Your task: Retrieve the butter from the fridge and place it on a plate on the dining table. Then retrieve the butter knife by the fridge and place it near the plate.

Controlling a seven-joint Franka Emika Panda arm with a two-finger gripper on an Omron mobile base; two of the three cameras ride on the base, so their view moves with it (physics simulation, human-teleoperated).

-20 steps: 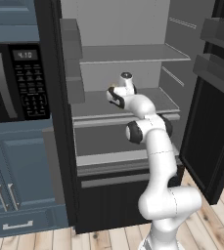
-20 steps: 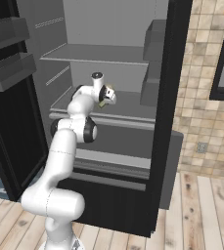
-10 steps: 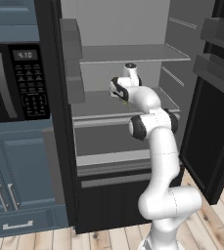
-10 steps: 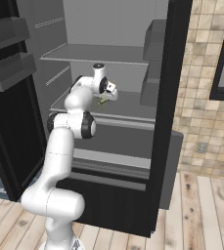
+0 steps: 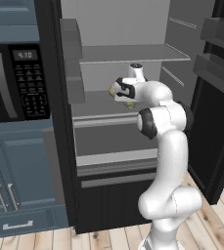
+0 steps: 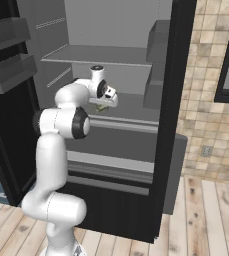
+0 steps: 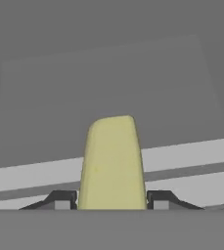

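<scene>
**Butter pinched, still inside the fridge**

At nine o'clock in the left base view you are looking at the built-in microwave [image 5: 15,80] set in the blue cabinet [image 5: 23,190]. Moving toward the centre, the fridge [image 5: 59,136] is standing open, and its grey middle shelf [image 5: 96,105] is running across behind the arm. At about twelve o'clock from the elbow, the gripper [image 5: 122,97] is sitting over that shelf with a pale yellow-olive bit of the butter [image 5: 130,103] peeking out below the hand. Further right, at three o'clock, the open door's bins [image 5: 216,68] are hanging well apart from the arm.

In the hand view the butter [image 7: 112,163] is standing between the two dark fingertips [image 7: 62,199], which are pressing against its sides: the jaws are pinching the bar, neither fully spread nor fully pressed together. Whether the bar is clear of the shelf I cannot tell; the shelf's front lip is showing behind it.

By my judgement you are in the retrieval step, with the grasp made and the carry-out not yet done. The next move is calling for drawing the hand straight out toward six o'clock, keeping the bar clear of the shelf lip and the door bins, then driving the base round to the dining table and its plate. The knife step is remaining after that.
</scene>
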